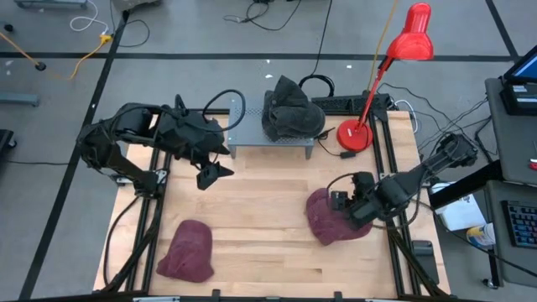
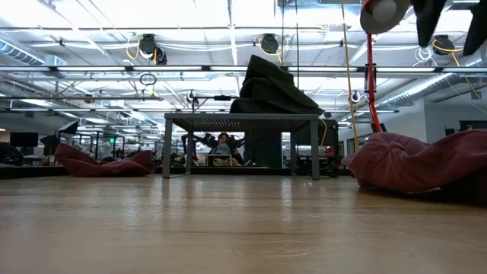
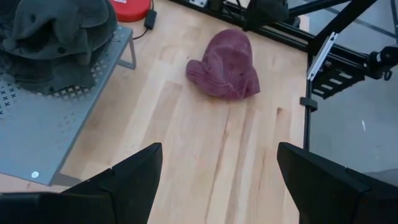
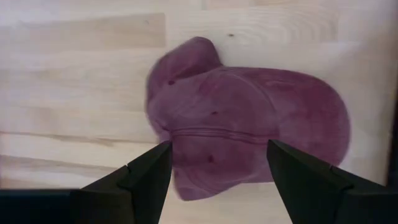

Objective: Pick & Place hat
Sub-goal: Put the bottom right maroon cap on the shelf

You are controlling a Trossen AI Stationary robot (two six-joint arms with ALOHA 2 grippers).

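no text, label, brand, number or sign can be read in any of the views.

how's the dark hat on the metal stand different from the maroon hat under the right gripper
The dark hat is charcoal grey; the maroon hat is deep red. The dark hat sits raised on the metal stand at the back of the table, and the maroon hat lies directly on the wood. The open right gripper hovers over the maroon hat; no gripper is near the dark one. Both are soft, slumped cloth.
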